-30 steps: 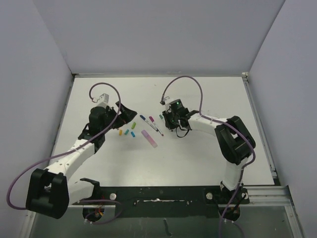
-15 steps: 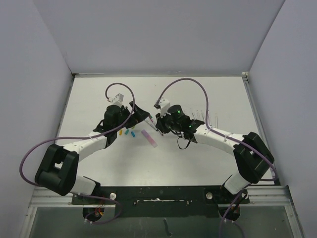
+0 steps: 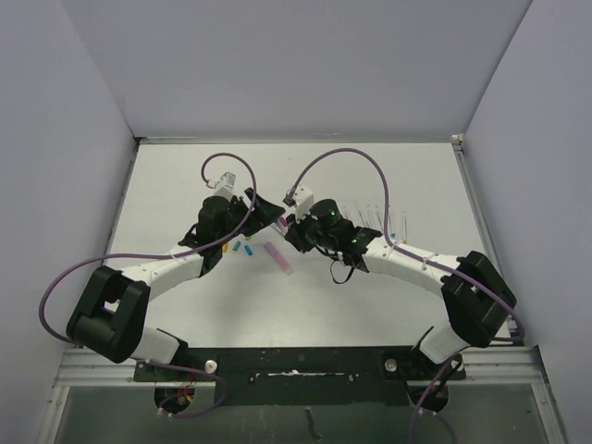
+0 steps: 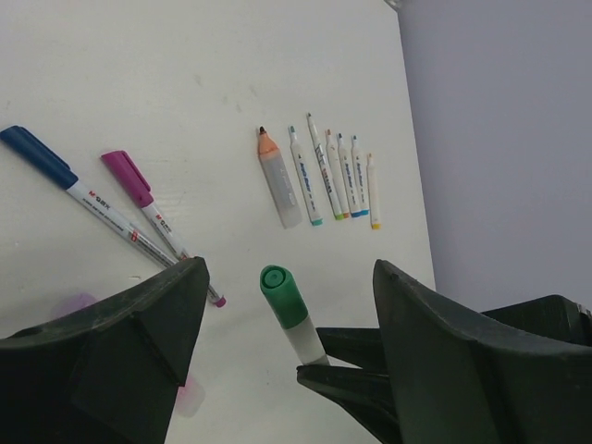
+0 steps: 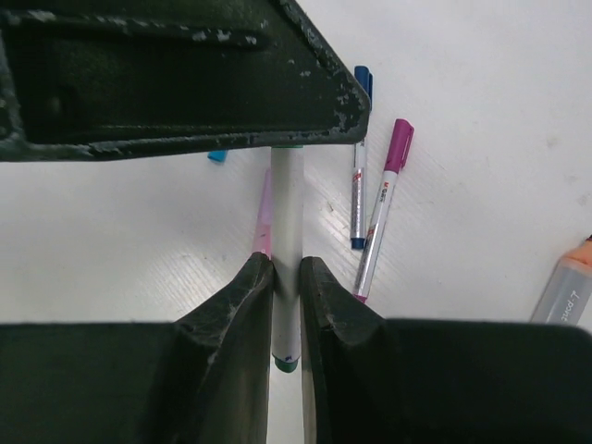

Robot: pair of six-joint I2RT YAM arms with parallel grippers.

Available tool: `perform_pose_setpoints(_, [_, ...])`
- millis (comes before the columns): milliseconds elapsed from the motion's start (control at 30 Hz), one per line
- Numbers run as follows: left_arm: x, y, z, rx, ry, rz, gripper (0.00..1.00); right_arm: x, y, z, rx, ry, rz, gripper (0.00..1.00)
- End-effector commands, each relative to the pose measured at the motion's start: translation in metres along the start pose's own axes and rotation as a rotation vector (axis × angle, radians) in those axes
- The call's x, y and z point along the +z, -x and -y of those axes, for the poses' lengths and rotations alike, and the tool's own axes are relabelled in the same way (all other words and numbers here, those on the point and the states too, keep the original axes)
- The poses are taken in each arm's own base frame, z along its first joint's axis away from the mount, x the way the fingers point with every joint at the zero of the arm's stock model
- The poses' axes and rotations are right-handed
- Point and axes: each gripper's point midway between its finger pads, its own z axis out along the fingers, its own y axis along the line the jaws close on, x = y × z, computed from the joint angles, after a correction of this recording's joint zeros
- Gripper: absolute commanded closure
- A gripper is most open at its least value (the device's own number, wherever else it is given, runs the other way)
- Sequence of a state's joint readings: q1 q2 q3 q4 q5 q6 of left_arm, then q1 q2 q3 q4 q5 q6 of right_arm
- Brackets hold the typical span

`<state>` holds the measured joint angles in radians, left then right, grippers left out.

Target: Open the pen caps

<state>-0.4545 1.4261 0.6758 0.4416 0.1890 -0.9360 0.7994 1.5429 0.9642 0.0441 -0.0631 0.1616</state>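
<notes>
- R tool (image 5: pixel 286 270): clamped on green pen (image 5: pixel 285 208) barrel, over table (image 4: pixel 139 74).
- L tool (image 4: pixel 289 270): spread wide, cap (image 4: pixel 282 294) between jaws, untouched.
- Risk: L closes off-centre, pen twists; barrel slips on pull.

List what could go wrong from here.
The right end effector pinches only the white barrel of the green-capped pen, so a pull may slide the pen out instead of freeing its green cap. The open left end effector sits near the right one; closing could make them collide.
</notes>
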Motion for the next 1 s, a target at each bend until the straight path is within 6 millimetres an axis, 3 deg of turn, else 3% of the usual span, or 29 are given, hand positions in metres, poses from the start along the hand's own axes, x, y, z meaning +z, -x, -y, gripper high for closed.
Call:
perform_pose_setpoints(0, [0.004,0.017,0.031,0.013,-0.105,0.054,0.32,-0.015,0.042,-0.007,-0.023,0.008,0.148,1.0])
perform_pose_setpoints(233, [0.004,0.016,0.033,0.003,-0.12,0.055,0.45,-0.016,0.043,-0.012,-0.034,0.025,0.151,1.0])
perform_pose_setpoints(667, [0.003,0.013,0.038,-0.01,-0.151,0.045,0.87,-0.016,0.042,-0.01,-0.036,0.01,0.157,1.0])
perform_pose_setpoints(867, [0.005,0.009,0.037,-0.011,-0.155,0.031,1.0,-0.02,0.046,-0.008,-0.036,-0.002,0.176,1.0])
perform_pose_setpoints(900, [0.006,0.008,0.038,-0.01,-0.16,0.026,1.0,-0.02,0.047,-0.008,-0.035,-0.004,0.176,0.98])
perform_pose_setpoints(967, [0.007,0.006,0.04,-0.008,-0.168,0.017,1.0,-0.02,0.047,-0.008,-0.038,-0.006,0.172,0.72])
